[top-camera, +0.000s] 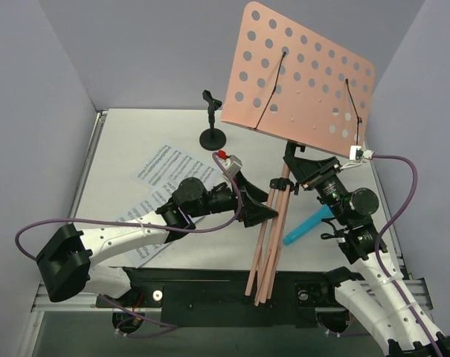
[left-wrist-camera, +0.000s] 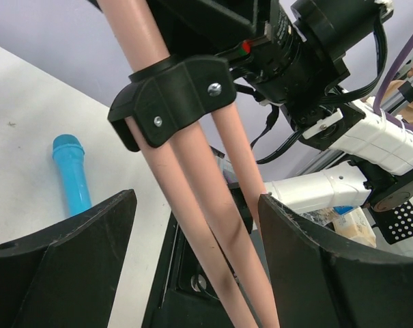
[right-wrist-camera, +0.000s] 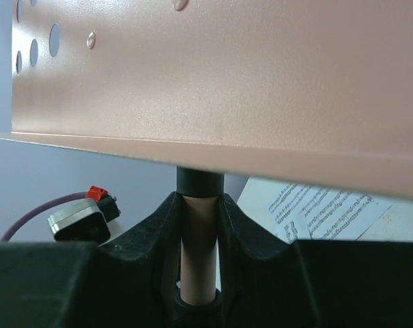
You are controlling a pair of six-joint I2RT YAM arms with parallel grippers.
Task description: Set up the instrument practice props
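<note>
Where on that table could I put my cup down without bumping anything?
The back left corner is bare, bordered by the wall, the small black stand and the music sheets. A narrower strip lies in front, between left arm and folded legs. Middle and right are crowded: music stand, left gripper, right gripper, blue microphone.

Matt pink painted-metal music stand (top-camera: 306,119)
</note>
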